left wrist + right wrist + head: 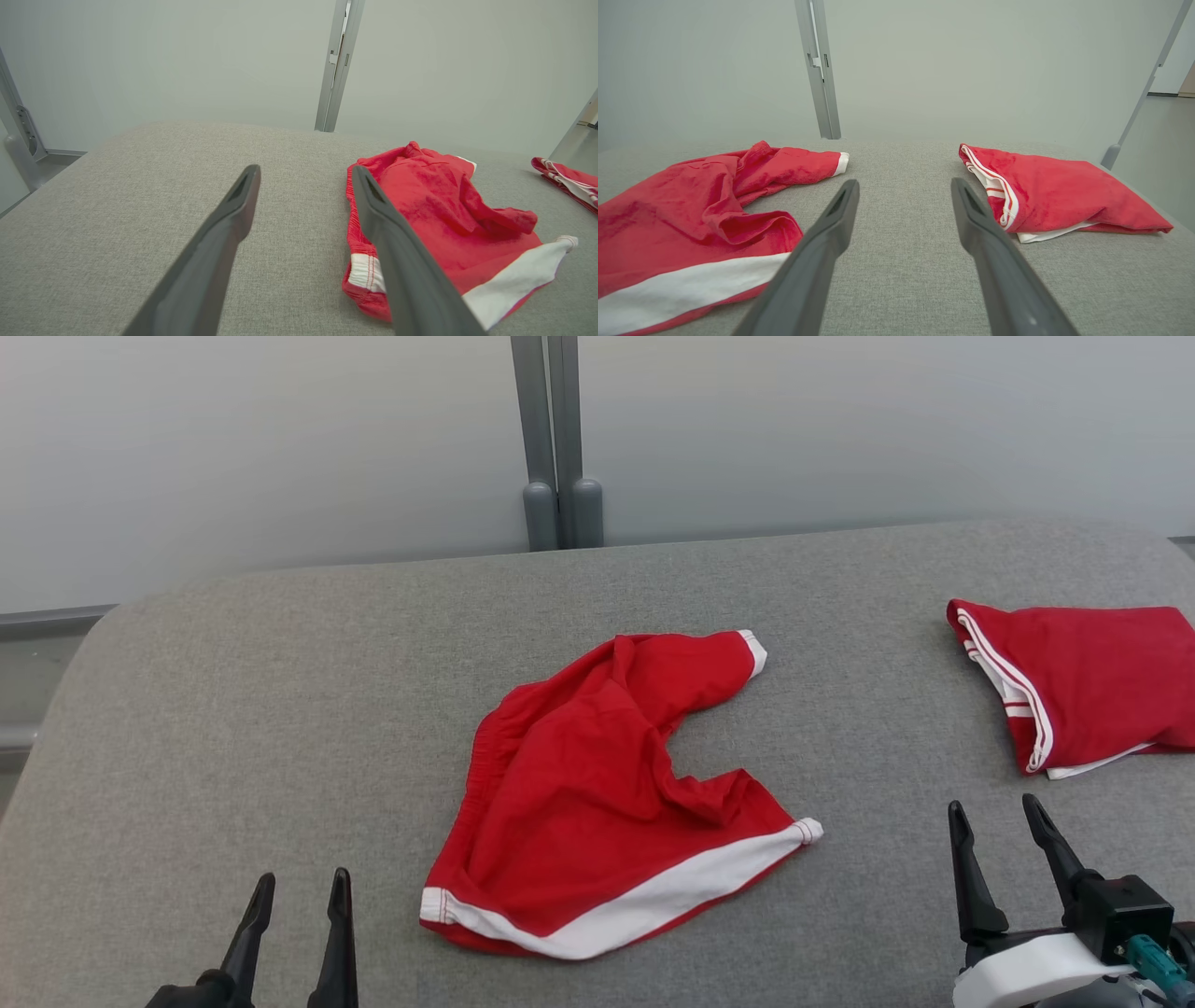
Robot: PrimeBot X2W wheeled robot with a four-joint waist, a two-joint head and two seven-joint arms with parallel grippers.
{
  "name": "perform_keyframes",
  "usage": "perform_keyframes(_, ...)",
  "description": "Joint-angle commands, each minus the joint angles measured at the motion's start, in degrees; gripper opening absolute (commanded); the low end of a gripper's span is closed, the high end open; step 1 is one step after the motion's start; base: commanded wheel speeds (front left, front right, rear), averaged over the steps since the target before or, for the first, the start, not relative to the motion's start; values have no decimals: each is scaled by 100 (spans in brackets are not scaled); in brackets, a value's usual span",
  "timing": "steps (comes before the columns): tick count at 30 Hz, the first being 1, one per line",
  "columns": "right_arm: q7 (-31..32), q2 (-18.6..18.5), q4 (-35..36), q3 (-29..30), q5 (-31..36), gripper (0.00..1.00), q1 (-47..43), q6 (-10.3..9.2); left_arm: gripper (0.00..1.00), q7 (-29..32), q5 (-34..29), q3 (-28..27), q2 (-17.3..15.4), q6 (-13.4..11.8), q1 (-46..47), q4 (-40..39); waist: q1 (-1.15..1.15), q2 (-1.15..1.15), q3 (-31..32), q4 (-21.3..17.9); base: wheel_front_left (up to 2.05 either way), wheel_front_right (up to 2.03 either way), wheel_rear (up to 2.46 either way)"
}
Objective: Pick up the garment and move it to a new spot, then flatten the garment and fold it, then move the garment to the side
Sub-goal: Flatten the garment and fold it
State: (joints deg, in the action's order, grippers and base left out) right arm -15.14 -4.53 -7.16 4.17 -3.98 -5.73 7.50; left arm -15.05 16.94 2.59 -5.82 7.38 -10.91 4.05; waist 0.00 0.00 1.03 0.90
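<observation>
The garment (597, 793) is a pair of red shorts with white hem bands, lying crumpled in the middle of the grey padded table (280, 709). The left wrist view has it (444, 219) to the right of the fingers, and the right wrist view has it (691, 219) to the left. My left gripper (301, 885) stands open near the front edge, left of the garment and clear of it. My right gripper (994, 810) stands open at the front right, between the garment and a folded red piece, with nothing between its fingers.
A second red garment (1083, 681), folded, with white stripes, lies at the table's right edge (1055, 191). A grey post (558, 448) rises behind the table against a pale wall. Bare grey surface lies to the left of the crumpled shorts.
</observation>
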Motion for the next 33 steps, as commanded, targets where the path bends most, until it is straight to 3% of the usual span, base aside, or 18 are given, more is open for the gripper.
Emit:
perform_keyframes(1, -2, -17, -1, -10, -47, 100, 29, -2, 100, -18, -4, -2, -33, 16, 93, 3, 0, 0, 2, 0, 0, 0, 0)
perform_keyframes(8, -2, 1, -15, -81, -89, 100, 58, -2, 100, -18, -33, 54, -45, 15, 88, 45, 0, 0, -1, -7, 0, 0, 0)
perform_keyframes(13, -2, -175, -231, -706, -239, 100, 195, -2, 100, -12, 329, 368, -236, 15, 12, 521, 0, 0, 17, -48, 0, 0, 0)
perform_keyframes(17, 118, -456, -828, -1379, -321, 100, 568, -2, 100, 491, 624, 840, -609, 15, 219, 798, 0, 0, -4, -59, 0, 0, 0)
perform_keyframes(24, 911, -728, -1689, -2096, -525, 100, 1361, -2, 100, 1540, 1132, 1581, -1052, 16, 573, 789, 0, 0, -158, 33, 0, 0, 0)
perform_keyframes(33, 1232, -939, -2124, -2662, -824, 100, 1795, -2, 100, 1668, 1502, 2148, -1294, 16, 1013, 847, 0, 0, -343, 131, 0, 0, 0)
